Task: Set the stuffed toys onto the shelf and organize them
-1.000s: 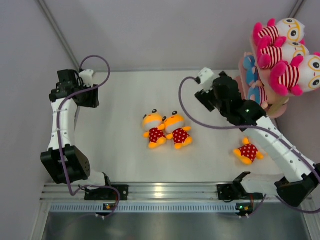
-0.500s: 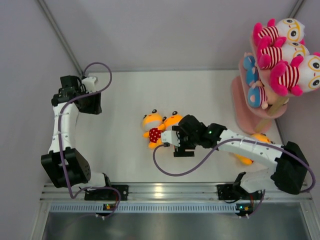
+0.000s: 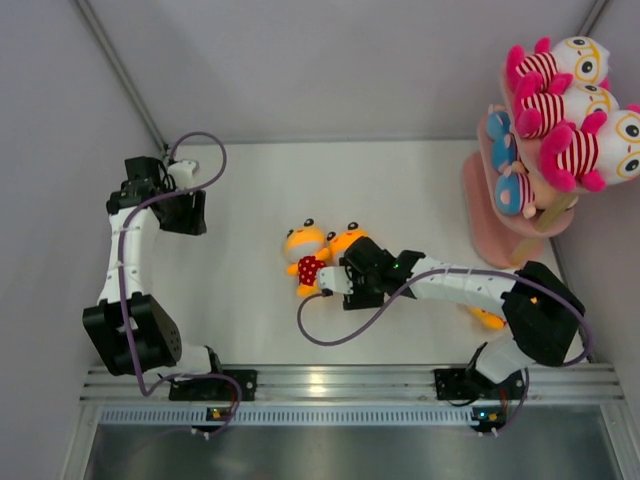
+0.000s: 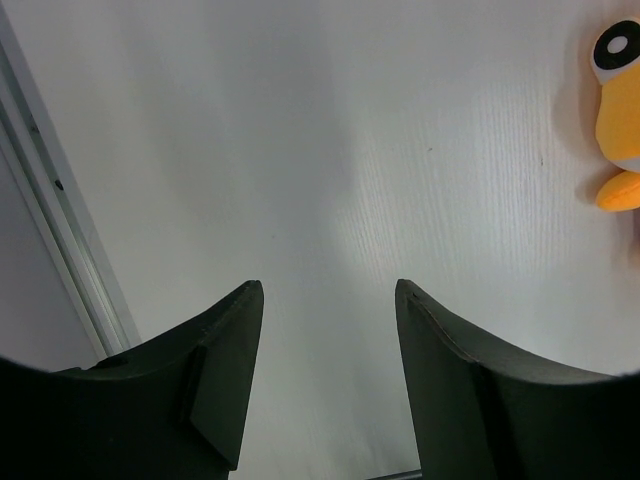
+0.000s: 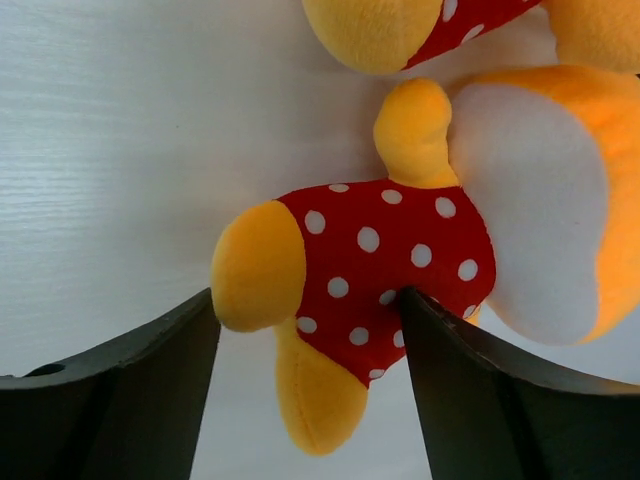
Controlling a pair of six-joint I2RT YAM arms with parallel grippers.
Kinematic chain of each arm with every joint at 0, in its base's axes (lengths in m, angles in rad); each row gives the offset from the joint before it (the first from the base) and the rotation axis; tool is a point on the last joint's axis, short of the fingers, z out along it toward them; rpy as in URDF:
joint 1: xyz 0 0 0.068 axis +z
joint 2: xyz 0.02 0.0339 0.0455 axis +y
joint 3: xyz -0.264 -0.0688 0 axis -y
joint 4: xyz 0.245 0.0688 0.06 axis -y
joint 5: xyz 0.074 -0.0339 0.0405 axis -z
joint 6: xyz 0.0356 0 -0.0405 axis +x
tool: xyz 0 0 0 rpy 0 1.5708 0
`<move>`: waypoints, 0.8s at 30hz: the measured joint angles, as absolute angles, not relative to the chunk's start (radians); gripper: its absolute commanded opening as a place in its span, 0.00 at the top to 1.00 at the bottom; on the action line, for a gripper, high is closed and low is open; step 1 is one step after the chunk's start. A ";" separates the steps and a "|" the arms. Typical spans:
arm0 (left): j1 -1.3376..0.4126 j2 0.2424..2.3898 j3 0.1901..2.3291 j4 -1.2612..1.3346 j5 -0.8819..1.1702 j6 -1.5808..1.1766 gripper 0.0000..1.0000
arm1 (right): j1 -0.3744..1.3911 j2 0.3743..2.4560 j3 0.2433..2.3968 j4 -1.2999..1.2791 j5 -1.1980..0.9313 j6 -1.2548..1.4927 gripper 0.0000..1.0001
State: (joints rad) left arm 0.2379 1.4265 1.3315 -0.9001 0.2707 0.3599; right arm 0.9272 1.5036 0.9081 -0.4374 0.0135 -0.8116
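Two orange-yellow stuffed toys in red polka-dot outfits lie side by side mid-table: the left one (image 3: pixel 304 256) and the right one (image 3: pixel 346 240), mostly covered by my right gripper (image 3: pixel 357 276). In the right wrist view that gripper (image 5: pixel 308 296) is open, its jaws straddling the toy's polka-dot body (image 5: pixel 390 270). A third orange toy (image 3: pixel 487 319) peeks out under the right arm. The pink shelf (image 3: pixel 488 226) stands at the far right with striped toys (image 3: pixel 560 100) on top and blue boys (image 3: pixel 510 175) on the middle tier. My left gripper (image 3: pixel 188 213) is open and empty (image 4: pixel 328 288).
Grey walls enclose the table on the left, back and right. A metal rail (image 3: pixel 330 382) runs along the near edge. The right arm's purple cable (image 3: pixel 330 335) loops over the table in front of the toys. The left wrist view shows an orange toy's head (image 4: pixel 620 120) at its right edge.
My right arm has swung from beside the shelf down to the middle of the table and settled its open jaws over the right orange toy. The left arm shifted slightly.
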 measured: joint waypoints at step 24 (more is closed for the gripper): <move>0.238 1.441 1.332 -0.900 0.283 0.370 0.39 | 0.496 1.878 1.712 -0.755 0.356 -0.156 1.00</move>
